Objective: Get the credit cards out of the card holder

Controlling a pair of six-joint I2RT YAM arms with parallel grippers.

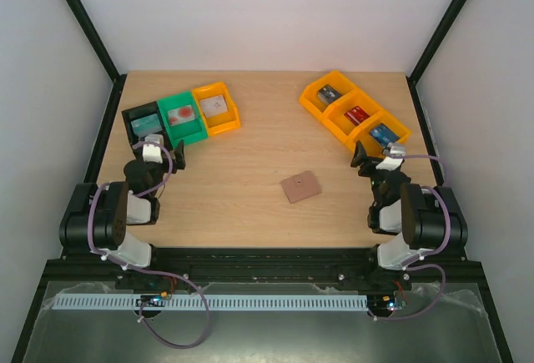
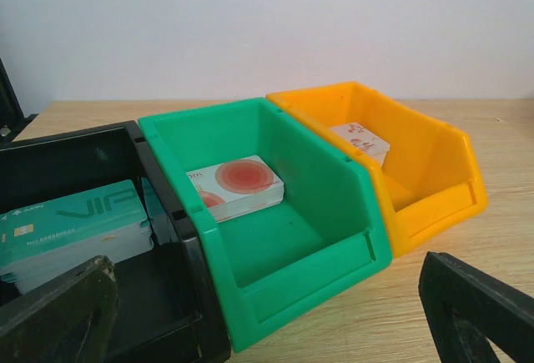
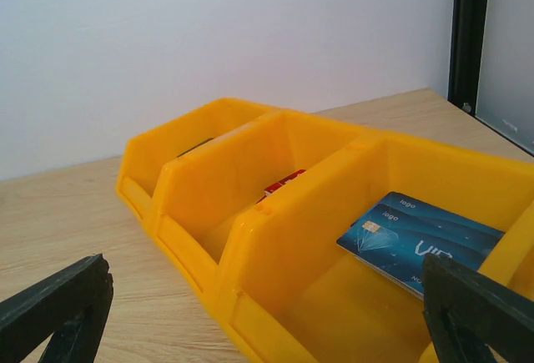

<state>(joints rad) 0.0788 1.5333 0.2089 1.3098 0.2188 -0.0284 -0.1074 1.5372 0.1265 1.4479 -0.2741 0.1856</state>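
Observation:
The card holder (image 1: 301, 186) lies folded shut on the table, tan-brown side up, right of centre; no card shows in it. Stacks of credit cards lie in bins: teal (image 2: 71, 225) in the black bin, whitish with red (image 2: 238, 184) in the green bin, another whitish one (image 2: 360, 139) in the orange bin. My left gripper (image 1: 153, 139) is open and empty, just in front of the black and green bins; it also shows in the left wrist view (image 2: 267, 321). My right gripper (image 1: 373, 156) is open and empty before the yellow bins, also in the right wrist view (image 3: 267, 313).
A black bin (image 1: 133, 118), a green bin (image 1: 193, 134) and an orange bin (image 1: 226, 121) stand at the back left. Three joined yellow bins (image 1: 335, 125) at the back right hold grey, red (image 3: 284, 183) and blue cards (image 3: 417, 234).

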